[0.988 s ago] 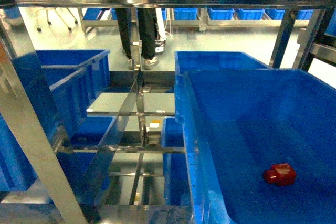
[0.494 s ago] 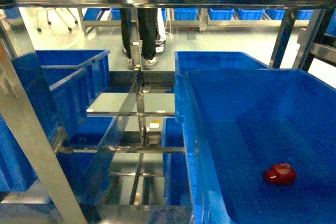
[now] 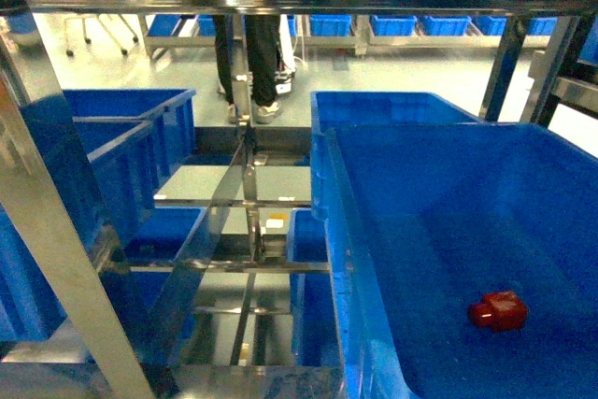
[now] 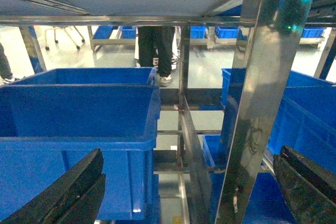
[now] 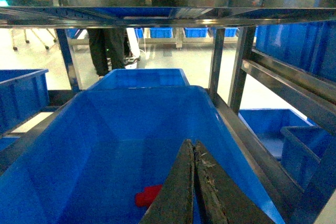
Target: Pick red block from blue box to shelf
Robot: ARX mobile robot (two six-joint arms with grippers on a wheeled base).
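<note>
Steel shelf [image 3: 75, 268] frames blue box [image 3: 448, 193]; red block [image 3: 497, 309] lies on its floor, near right; likely light, rigid, slick; pinch flat sides; right gripper [image 5: 193, 153] pressed together above; left gripper [image 4: 184, 182] spread.

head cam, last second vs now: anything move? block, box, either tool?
Nothing visibly changed. The red block lies in the same spot on the floor of the blue box, and the shelf frames the view as before. Only the person standing behind the rack shifted slightly. Neither tool appears in the head view.
</note>
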